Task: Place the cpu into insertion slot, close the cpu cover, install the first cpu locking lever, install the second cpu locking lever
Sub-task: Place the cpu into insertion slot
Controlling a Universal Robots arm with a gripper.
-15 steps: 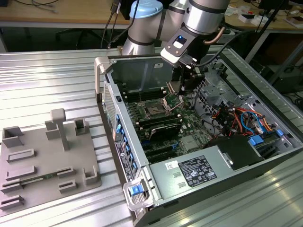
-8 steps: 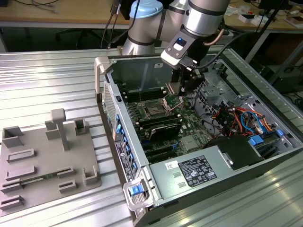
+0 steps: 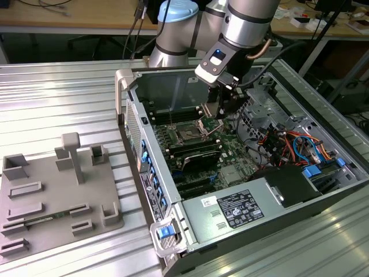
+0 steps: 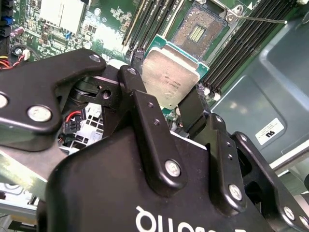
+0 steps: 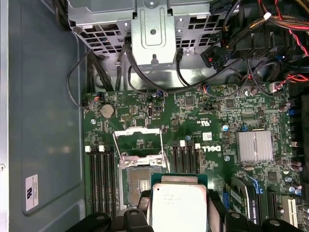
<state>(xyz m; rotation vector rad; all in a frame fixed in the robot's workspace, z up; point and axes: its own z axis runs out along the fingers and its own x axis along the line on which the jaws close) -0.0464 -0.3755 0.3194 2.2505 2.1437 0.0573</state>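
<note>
Ribbed metal table [image 3: 69, 86], with workbenches behind it. An open computer case [image 3: 173, 86] is lying on its side on the table, and a grey moulded fixture tray [image 3: 52, 190] is resting toward the exterior view's left.

Nearest the wrist cameras, the pincer [image 4: 164, 92] is clamping the cpu [image 4: 173, 77] by two opposite edges. The metal top is facing the camera, and the chip is hanging over the motherboard [image 5: 203, 125], apparently clear of it.

Just beyond, the insertion slot [image 5: 139, 184] is sitting bare with its contact field exposed. The chip is not yet lining up over it, as far as I can judge.

Past that, the cpu cover [image 5: 137, 143] is standing swung up off the socket. A thin locking lever [image 4: 263, 20] is lying across the memory slots [image 4: 236, 48], looking unlatched.

Progress: nothing is seated. Placement is under way; the cover and both levers are left to do.
</note>
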